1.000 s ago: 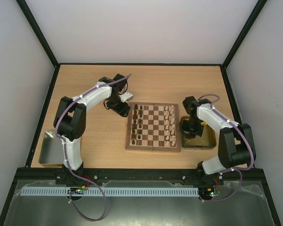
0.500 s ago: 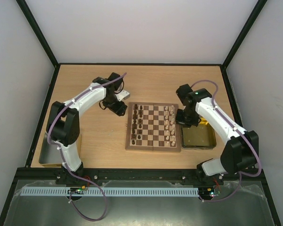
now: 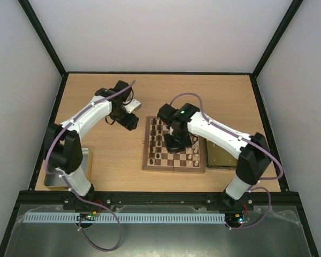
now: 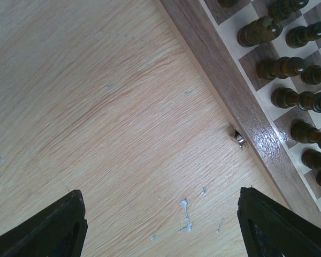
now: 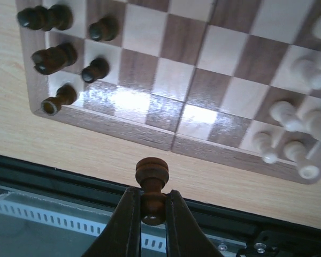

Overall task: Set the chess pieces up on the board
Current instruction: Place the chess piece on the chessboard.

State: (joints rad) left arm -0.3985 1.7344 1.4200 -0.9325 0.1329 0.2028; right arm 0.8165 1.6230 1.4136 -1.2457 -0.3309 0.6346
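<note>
The chessboard [image 3: 174,159] lies mid-table, dark pieces [image 3: 157,140] along its left side and pale pieces [image 3: 193,155] along its right. My right gripper [image 3: 177,143] hangs over the board's middle, shut on a dark brown pawn [image 5: 150,188] held by its head, base pointing down. The right wrist view shows the board's near edge [image 5: 123,133] with dark pieces [image 5: 54,58] left and pale pieces [image 5: 291,144] right. My left gripper [image 3: 129,122] is open and empty over bare table just left of the board; its wrist view shows the board's border [image 4: 224,85] and dark pieces [image 4: 281,67].
A shiny yellow tray [image 3: 222,156] sits right of the board, partly under my right arm. A second metal tray [image 3: 54,181] sits at the table's near left corner. A small metal clasp [image 4: 238,138] sticks out from the board's left edge.
My right arm swung from the yellow tray to over the board's middle, carrying the dark pawn. My left gripper drew slightly back and left from the board's far left corner.
</note>
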